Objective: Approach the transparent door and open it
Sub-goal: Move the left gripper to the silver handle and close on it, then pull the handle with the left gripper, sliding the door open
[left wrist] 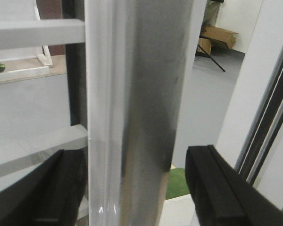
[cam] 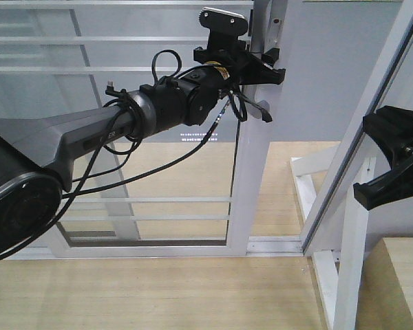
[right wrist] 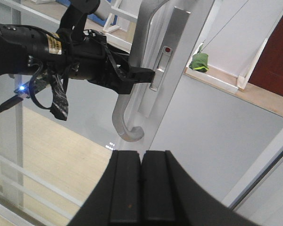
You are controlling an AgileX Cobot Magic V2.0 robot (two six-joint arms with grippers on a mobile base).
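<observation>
The transparent door (cam: 251,185) is a glass panel in a glossy white frame with thin horizontal bars. Its curved grey handle (right wrist: 131,113) and lock plate (right wrist: 164,56) show in the right wrist view. My left gripper (cam: 270,95) is raised to the door's upright edge and stands open. In the left wrist view the glossy upright (left wrist: 132,94) fills the gap of the left gripper (left wrist: 137,188), with one black finger (left wrist: 42,193) close on its left and the other (left wrist: 217,188) a little off its right. My right gripper (right wrist: 141,188) is shut and empty, below the handle and apart from it.
A slanting white outer post (cam: 361,130) crosses behind my right arm's black end (cam: 392,161). The door's floor track (cam: 275,245) runs along the wooden floor. A white frame (cam: 310,179) stands beyond. A wooden surface (cam: 399,282) is at the lower right.
</observation>
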